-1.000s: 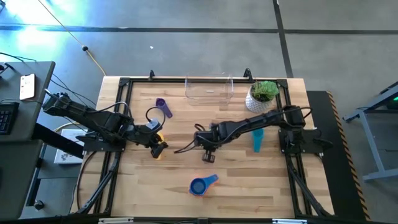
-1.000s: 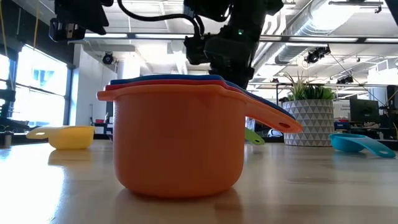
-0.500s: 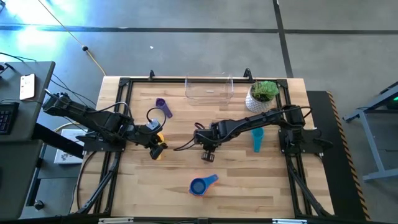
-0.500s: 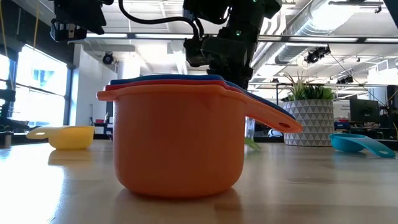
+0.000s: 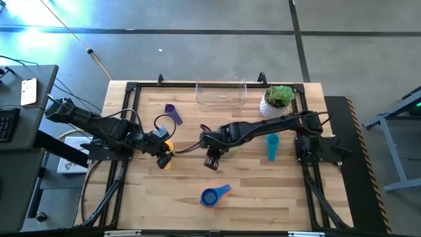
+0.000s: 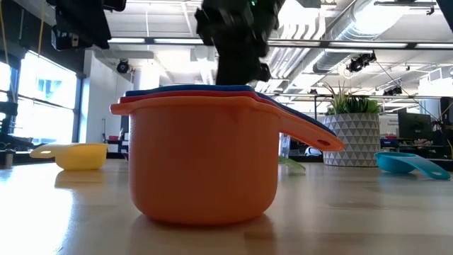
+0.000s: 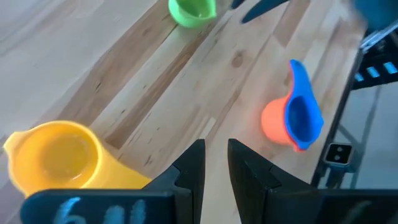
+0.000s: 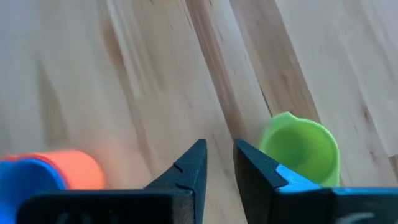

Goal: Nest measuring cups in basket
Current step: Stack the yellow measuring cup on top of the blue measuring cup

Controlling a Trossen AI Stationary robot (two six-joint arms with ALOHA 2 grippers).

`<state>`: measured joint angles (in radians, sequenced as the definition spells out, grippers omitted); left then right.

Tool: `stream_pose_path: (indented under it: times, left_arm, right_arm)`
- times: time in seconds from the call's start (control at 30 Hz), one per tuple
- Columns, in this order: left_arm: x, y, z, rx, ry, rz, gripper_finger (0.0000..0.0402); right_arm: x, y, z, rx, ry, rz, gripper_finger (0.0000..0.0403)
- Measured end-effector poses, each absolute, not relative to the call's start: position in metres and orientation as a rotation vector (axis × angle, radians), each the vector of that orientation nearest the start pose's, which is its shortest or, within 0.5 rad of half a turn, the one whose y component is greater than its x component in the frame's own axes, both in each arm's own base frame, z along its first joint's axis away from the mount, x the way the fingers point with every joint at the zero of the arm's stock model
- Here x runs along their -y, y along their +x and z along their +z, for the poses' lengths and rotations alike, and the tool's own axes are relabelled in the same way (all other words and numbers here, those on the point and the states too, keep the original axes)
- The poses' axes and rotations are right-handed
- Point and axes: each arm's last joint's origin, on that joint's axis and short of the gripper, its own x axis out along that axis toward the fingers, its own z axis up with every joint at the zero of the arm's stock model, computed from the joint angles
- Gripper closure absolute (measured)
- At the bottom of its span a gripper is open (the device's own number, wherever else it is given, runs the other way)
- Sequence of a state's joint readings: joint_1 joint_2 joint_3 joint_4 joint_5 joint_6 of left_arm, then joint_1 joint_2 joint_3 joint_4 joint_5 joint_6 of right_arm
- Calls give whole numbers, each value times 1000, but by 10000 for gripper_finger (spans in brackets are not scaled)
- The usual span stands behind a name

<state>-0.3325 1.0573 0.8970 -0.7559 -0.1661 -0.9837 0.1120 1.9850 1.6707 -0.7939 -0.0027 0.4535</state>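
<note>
Green measuring cup (image 8: 301, 149): 1 small round cup, mouth up, on the wooden table (image 5: 276, 197), just beside the fingertips of the right gripper (image 8: 219, 149) and not touching them. The right gripper's 2 fingers are barely parted and pinch nothing. From above, the right gripper (image 5: 210, 162) hangs near the table's centre.

Nested stack (image 5: 210, 197): 3 cups, orange outermost, red next, blue innermost, handles aligned. It stands upright at 6 o'clock from the right gripper, well apart, near the front edge.

Yellow measuring cup (image 7: 59, 155): mouth up, just beside the left gripper (image 7: 216, 146), whose fingers show a slim gap with nothing between them. From above, this cup and the left gripper (image 5: 166, 158) sit at 9 o'clock from the right gripper.

Teal measuring cup (image 5: 272, 146): at 3 o'clock from the right gripper, beside the right arm.

Purple measuring cup (image 5: 172, 113): at 11 o'clock, alone on bare wood.

Basket (image 5: 221, 94): clear rectangular bin with no cup in it, at 12 o'clock against the far edge. A white pot with a green plant (image 5: 276, 100) stands just at the basket's 3 o'clock.

Open room: bare wood between the right gripper and the basket, and across the front right corner.
</note>
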Motion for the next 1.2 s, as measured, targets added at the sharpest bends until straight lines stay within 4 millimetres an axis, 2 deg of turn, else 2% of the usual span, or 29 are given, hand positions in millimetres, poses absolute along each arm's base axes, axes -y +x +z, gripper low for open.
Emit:
stream_pose_path:
  times: [0.3,0.53,0.8,1.2]
  left_arm:
    - [51,190,275,-902,-680,337,341]
    - [39,190,272,-949,-687,362,341]
    - [31,189,271,-989,-674,348,341]
    - [31,189,271,-1002,-699,335,341]
  right_arm:
    - [-55,421,284,-1054,416,-193,332]
    - [-80,412,313,-1037,420,-252,332]
    - [-118,404,316,-1041,455,-170,332]
    - [-172,392,316,-1012,437,-22,332]
